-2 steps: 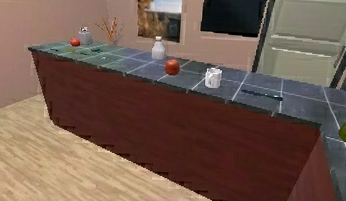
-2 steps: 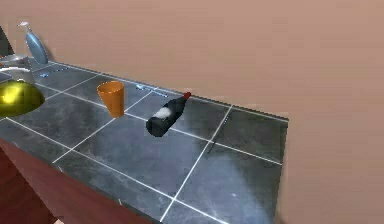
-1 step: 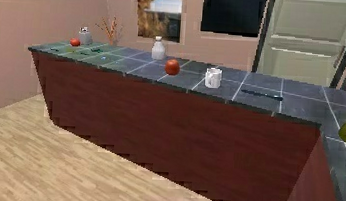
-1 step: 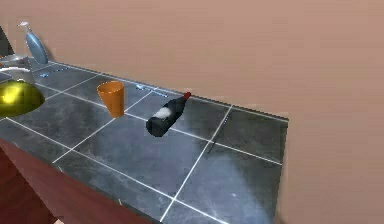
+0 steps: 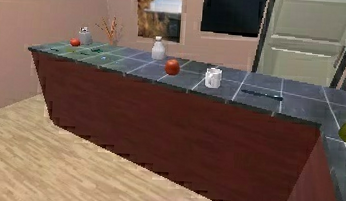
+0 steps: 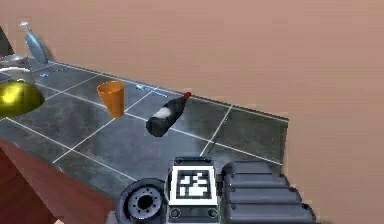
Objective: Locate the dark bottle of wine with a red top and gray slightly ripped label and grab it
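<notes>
A dark bottle [image 6: 166, 115] with a red top lies on its side on the dark tiled counter [image 6: 110, 145], its top pointing away toward the wall. Its label is too small to make out. The arm rises at the arm side view's bottom edge, with a white marked square [image 6: 194, 187] on it. The gripper's dark body [image 6: 140, 203] sits right of that square, nearer than the bottle. I cannot make out its far end, so I cannot tell whether it holds anything.
An orange cup [image 6: 112, 98] stands left of the bottle, with a yellow-green round pot [image 6: 18, 97] farther left. On the long counter [image 5: 133, 66] are two red fruits [image 5: 172, 67], a white vase [image 5: 159, 50] and a white mug [image 5: 213, 78]. Wood floor [image 5: 58, 152] lies before it.
</notes>
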Tool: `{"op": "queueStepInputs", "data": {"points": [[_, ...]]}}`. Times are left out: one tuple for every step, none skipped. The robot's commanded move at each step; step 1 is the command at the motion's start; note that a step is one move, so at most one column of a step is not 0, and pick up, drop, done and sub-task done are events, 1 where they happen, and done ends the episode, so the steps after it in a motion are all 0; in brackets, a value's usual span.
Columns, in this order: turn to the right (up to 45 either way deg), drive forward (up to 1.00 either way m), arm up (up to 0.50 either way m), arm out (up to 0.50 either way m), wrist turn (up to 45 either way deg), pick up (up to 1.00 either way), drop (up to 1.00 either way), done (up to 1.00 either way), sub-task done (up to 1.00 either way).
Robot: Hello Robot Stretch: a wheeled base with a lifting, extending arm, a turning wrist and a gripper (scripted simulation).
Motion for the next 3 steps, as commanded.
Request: {"op": "queueStepInputs", "data": {"points": [[0.0,0.0,0.0,0.28,0.0,0.0,0.0,0.0,0.0],[0.0,0.0,0.0,0.0,45.0,0.0,0.0,0.0,0.0],[0.0,0.0,0.0,0.0,45.0,0.0,0.0,0.0,0.0]]}}
